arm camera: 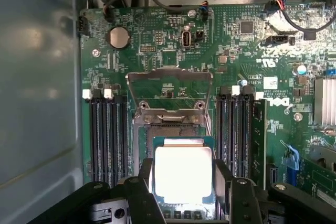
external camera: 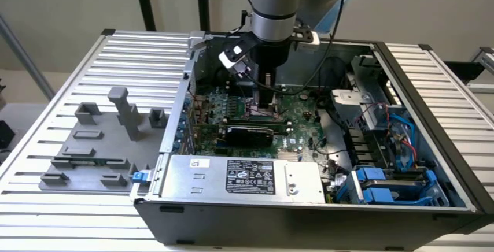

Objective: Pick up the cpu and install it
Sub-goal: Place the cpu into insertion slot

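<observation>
Got the cpu (arm camera: 184, 182) pinched by its side edges in the gripper (arm camera: 185, 169), kept flat over the open motherboard socket (arm camera: 170, 129), load plate (arm camera: 169, 73) flipped up for clearance.

Beige wall (external camera: 62, 3), ribbed metal table (external camera: 147, 49)

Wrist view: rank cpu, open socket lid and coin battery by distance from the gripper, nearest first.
1. cpu: between the fingers of the gripper.
2. socket lid: raised open, just beyond the cpu.
3. coin battery: farthest, well past the lid.
</observation>
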You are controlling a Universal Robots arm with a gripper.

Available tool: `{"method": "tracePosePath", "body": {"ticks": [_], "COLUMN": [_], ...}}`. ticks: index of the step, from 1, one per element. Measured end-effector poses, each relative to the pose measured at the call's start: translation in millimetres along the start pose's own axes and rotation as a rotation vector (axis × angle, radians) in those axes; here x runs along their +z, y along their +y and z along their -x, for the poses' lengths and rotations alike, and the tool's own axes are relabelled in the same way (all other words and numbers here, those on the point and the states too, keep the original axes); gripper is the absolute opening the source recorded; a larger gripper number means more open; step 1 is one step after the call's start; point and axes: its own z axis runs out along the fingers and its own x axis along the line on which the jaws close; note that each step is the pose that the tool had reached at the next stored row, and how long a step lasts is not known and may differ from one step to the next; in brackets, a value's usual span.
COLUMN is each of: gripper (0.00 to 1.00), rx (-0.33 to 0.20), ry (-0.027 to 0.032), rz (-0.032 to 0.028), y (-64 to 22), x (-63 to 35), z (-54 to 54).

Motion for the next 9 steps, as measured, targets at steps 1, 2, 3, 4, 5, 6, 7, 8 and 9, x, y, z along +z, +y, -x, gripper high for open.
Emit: {"method": "tracePosePath", "body": {"ticks": [1,2,3,4,5,6,7,8,9], "gripper": [0.55,0.55,0.55,0.55,0.55,0.55,0.55,0.55,0.55], "rx": [0.006,0.008,0.009,0.009,0.008,0.007,0.005,0.002,-0.002], "ry": [-0.0005,-0.0008,-0.0010,-0.0010,-0.0015,-0.0022,-0.0034,-0.0057,-0.0093], "rz": [0.0003,0.0004,0.0004,0.0005,0.0005,0.0005,0.0005,0.0005,0.0005], "y": [0.0,0.0,-0.1,-0.1,-0.2,-0.2,-0.3,-0.4,-0.5], "x": [0.3,0.5,0.8,1.0,1.3,1.5,1.9,2.3,2.8], "z": [0.0,-0.2,-0.5,-0.8,-1.3,-1.9,-2.8,-3.8,-4.7]}}
